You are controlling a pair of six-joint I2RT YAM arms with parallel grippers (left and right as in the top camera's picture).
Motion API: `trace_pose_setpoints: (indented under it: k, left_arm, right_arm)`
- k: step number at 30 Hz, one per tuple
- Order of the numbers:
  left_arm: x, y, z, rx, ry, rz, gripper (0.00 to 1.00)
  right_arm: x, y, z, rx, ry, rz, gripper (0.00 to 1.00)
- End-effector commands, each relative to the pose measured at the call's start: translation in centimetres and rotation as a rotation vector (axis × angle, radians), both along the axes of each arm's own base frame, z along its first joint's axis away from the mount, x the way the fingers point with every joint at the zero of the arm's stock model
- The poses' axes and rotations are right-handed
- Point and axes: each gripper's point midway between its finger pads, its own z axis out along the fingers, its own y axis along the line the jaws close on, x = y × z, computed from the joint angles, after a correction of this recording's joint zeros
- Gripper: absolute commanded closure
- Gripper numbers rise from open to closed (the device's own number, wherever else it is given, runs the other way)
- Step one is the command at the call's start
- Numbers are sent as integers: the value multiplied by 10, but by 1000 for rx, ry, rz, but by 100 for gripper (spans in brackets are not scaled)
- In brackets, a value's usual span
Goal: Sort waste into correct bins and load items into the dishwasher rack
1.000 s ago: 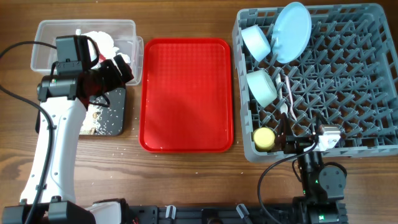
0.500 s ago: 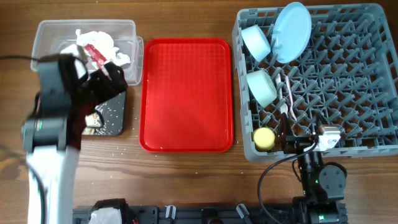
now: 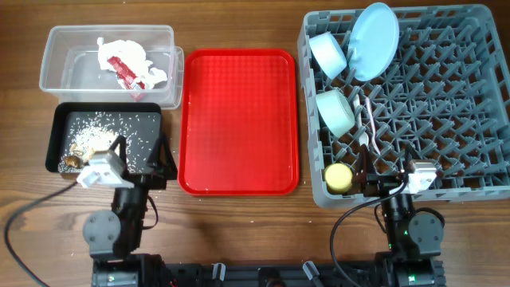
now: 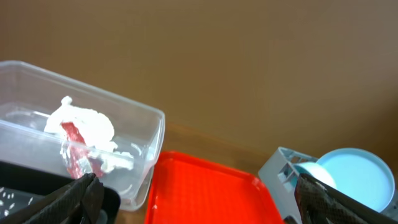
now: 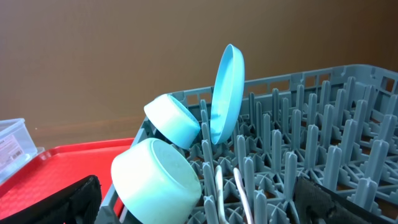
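Note:
The clear tub [image 3: 56, 33] at the back left holds white napkins [image 3: 119, 53] and a red wrapper [image 3: 125, 72]; they also show in the left wrist view [image 4: 87, 119]. The black tray [image 3: 60, 119] in front of it holds rice crumbs [image 3: 119, 130] and brown scraps [image 3: 77, 157]. The grey rack [image 3: 462, 96] holds the blue plate [image 3: 374, 40] on edge, two bowls [image 3: 327, 52] [image 3: 336, 112], a yellow cup [image 3: 339, 176] and the white fork and spoon [image 3: 368, 119]. My left gripper [image 3: 142, 157] is open and empty at the tray's front right corner. My right gripper [image 3: 382, 172] is open and empty at the rack's front edge.
The flat red serving tray [image 3: 239, 119] lies between the bins and the rack and has nothing on it. A few rice crumbs lie on the wood beside the black tray. Both arm bases sit at the table's front edge.
My left arm has pulled back from over the bins to the front edge, so the black tray is now uncovered. The right arm has not moved.

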Motion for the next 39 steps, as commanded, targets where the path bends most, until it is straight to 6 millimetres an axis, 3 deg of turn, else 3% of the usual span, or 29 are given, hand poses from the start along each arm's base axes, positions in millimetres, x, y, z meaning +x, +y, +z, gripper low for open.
trace_pose_setpoints:
  k: [1,13,22,25,33,39]
  left_arm:
    - [-5,4,-10,10,-36,26,0]
    - [-14,15,1,7,-128,94,0]
    - [-13,16,-9,7,-145,97,0]
    - [-11,16,-20,6,-101,97,0]
    - [-10,15,-71,3,108,92,0]
    - [-10,15,-71,1,105,89,0]
  right_arm:
    - [0,2,-2,4,-2,13,0]
    - [0,2,-2,5,-2,13,0]
    - [0,2,-2,4,-2,13,0]
    - [0,2,-2,5,-1,13,0]
    - [0,2,-2,5,-2,13,0]
    - [0,2,-2,5,-2,13,0]
